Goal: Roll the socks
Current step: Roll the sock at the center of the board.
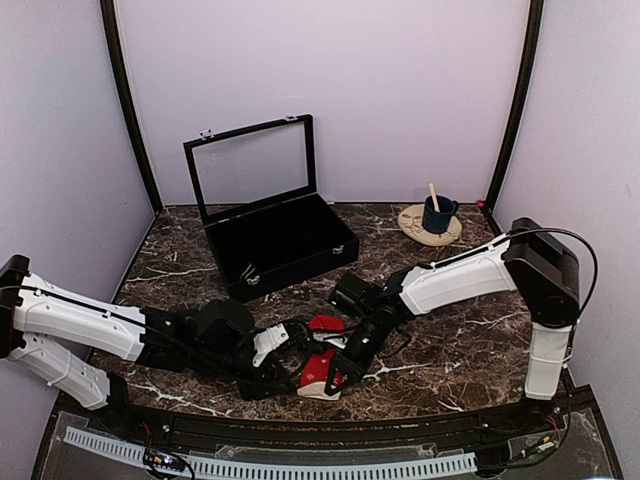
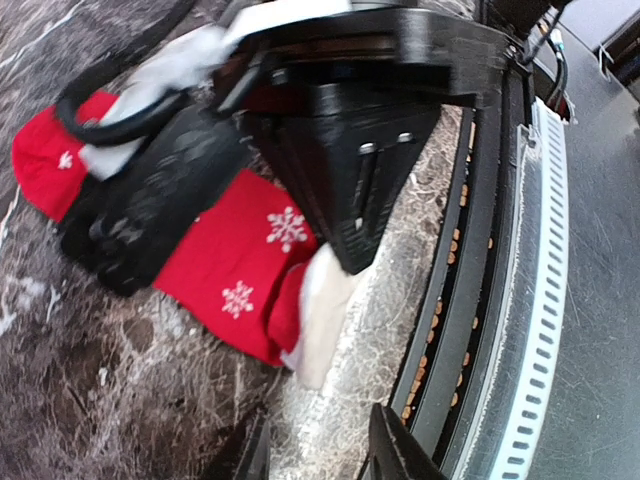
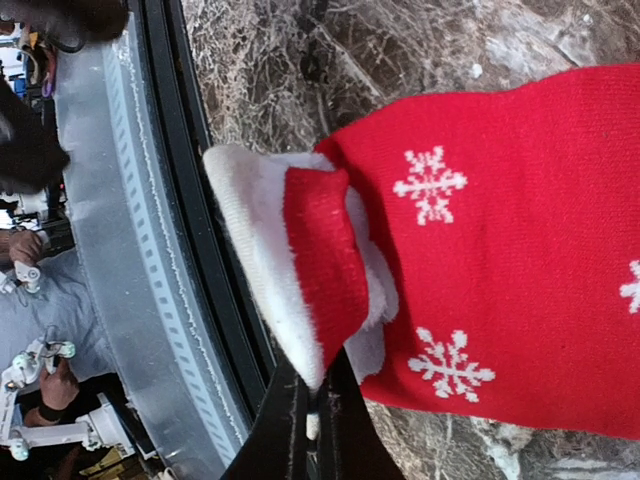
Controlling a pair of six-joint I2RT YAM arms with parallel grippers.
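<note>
The socks (image 3: 500, 230) are red with white snowflakes and a white cuff (image 3: 250, 250), and they lie on the marble table near its front edge (image 1: 318, 372). My right gripper (image 3: 315, 400) is shut on the folded cuff, pinching white and red fabric between its fingers. In the top view this gripper (image 1: 340, 375) sits over the socks, and more red fabric (image 1: 326, 323) shows just behind it. My left gripper (image 2: 320, 455) stands open just short of the cuff (image 2: 320, 320), with only bare marble between its fingers. The right gripper's black body (image 2: 350, 150) covers the middle of the socks (image 2: 225, 265).
An open black case (image 1: 285, 240) with its lid (image 1: 250, 165) upright stands at the back centre-left. A blue mug (image 1: 437, 213) with a wooden stick sits on a round wooden plate (image 1: 413, 226) at the back right. A black and grey rail (image 1: 300, 440) runs along the table's front edge.
</note>
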